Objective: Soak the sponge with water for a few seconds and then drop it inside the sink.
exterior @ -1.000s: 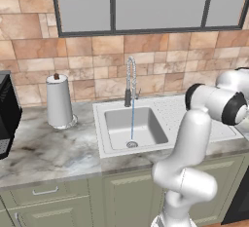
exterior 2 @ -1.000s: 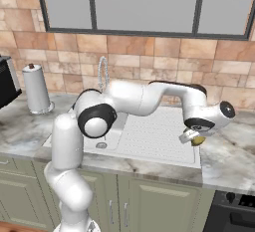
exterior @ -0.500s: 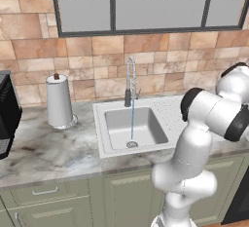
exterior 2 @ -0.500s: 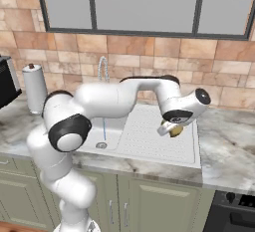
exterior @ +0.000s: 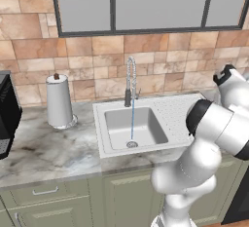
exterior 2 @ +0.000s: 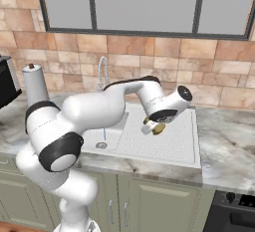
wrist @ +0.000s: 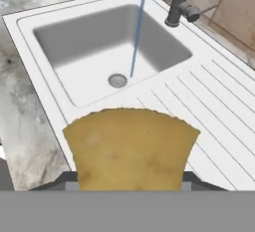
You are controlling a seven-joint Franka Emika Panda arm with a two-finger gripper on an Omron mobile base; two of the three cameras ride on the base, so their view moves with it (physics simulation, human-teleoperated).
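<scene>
A home kitchen: tiled wall behind the sink (exterior: 168,119), marble counter (exterior: 48,153) beside it, cabinets (exterior: 63,201) below.

1. You will find no readable text, label, brand, number or sign anywhere in these views.

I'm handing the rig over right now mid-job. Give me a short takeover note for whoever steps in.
Gripper: shut on the sponge, held above the ribbed drainboard, right of the basin.
Water: running from the faucet into the sink, landing near the drain.
Done: sponge picked up, tap on.
Left: bring the sponge under the stream, hold it there briefly, then release it into the basin.
</scene>
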